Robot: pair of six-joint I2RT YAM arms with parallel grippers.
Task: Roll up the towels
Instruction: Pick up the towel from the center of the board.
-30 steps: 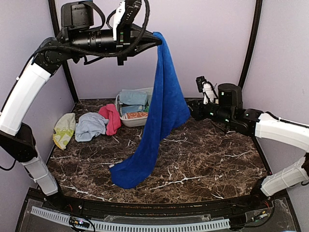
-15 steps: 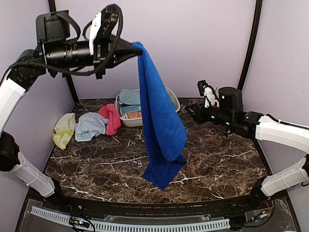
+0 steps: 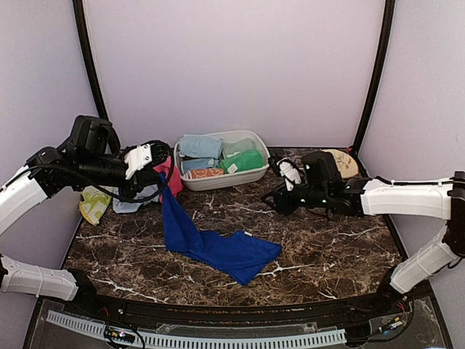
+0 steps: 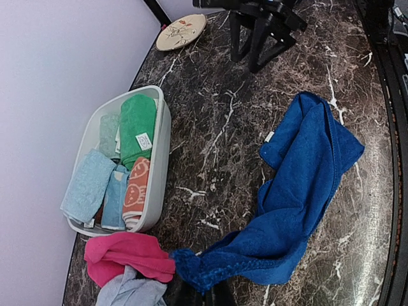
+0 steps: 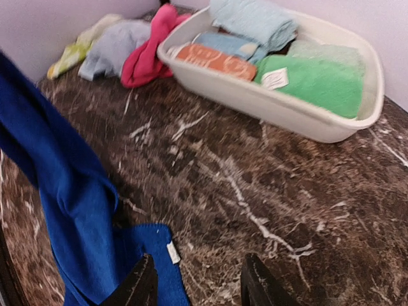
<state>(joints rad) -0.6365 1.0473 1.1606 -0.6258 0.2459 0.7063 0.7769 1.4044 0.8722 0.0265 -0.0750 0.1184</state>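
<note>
Now the left gripper has dropped low, still clamped on the long royal blue cloth towel, which spreads at its five o'clock. Right gripper jaws stand apart.

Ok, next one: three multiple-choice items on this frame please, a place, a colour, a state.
1. Where on the table does the tan plate lie?
A. near left corner
B. middle
C. far right corner

2. What colour is the towel held by the left gripper?
A. royal blue
B. pink
C. green

3. How do the right gripper's jaws stand?
A. shut on the towel
B. open, nothing between them
C. shut on the plate

Key: 1 C, it sits at the back on the right; 2 A, blue cloth trails from that gripper onto the marble; 3 B, bare marble shows in the gap.
</note>
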